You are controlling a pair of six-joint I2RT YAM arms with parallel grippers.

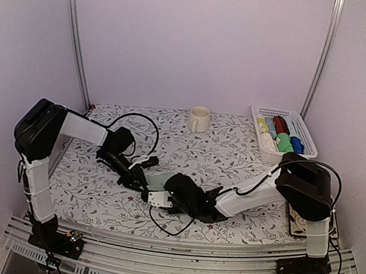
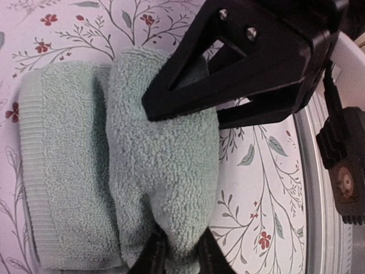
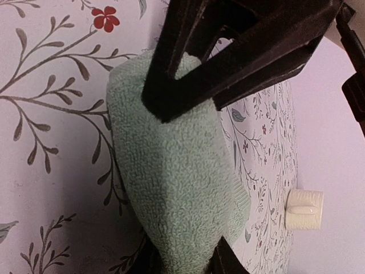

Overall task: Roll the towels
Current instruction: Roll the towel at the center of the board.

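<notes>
Fingertips [image 2: 153,257] of the left hand [image 2: 181,256] sat nearest the lens, drawn in narrow and pinching one end of the green towel [image 2: 165,171]. At the far end of the same fat roll the right hand [image 3: 188,260] was clamped too, its own camera showing the terry squeezed between its fingers. The roll's long axis therefore ran straight from one hand to the other, across the near middle of the counter [image 2: 268,188]. Neither arm was the nearer, as each held an end. Beside the roll and touching it, the unrolled part lay flat out to its ribbed hem [image 2: 31,171]. Any further turn would probably have to go crosswise to that axis, toward the hem, with both hands moving together or the roll would skew. A mug [image 1: 199,120] and a basket [image 1: 276,110] stood well apart at the back.
</notes>
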